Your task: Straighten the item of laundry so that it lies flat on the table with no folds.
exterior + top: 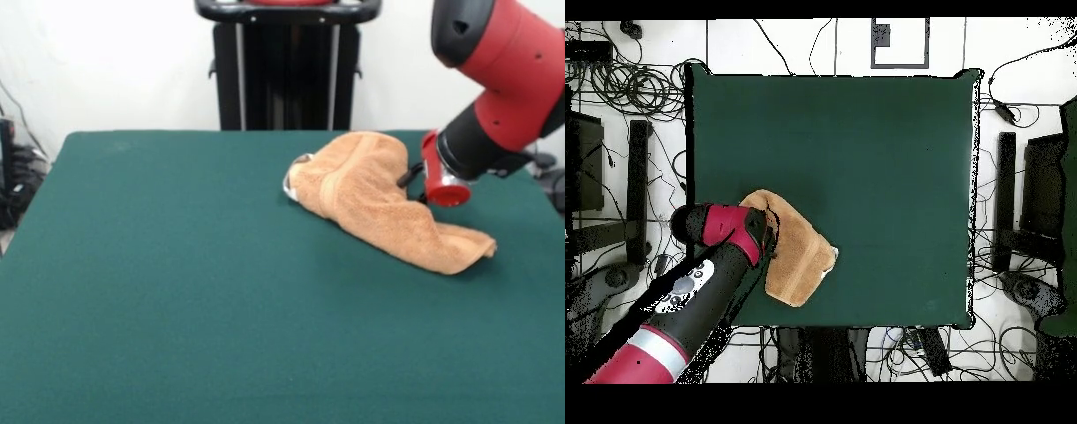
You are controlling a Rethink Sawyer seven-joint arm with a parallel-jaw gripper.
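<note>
The orange-tan towel (380, 199) lies bunched and folded at the table's far right in the front view, against the end of the red and black arm (494, 79). Its lower end trails onto the green table (177, 291). The gripper (297, 174) is only partly hidden behind the towel; its red body shows at the towel's right side. In the overhead view the towel (797, 255) sits near the table's (865, 150) bottom left edge, with the arm (715, 260) lying against its left side. The towel's white tag is visible.
The robot's black pedestal (287, 71) stands behind the table's far edge. Cables and stands (625, 150) lie on the floor round the table. Wide green felt stretches to the left and front of the towel in the front view.
</note>
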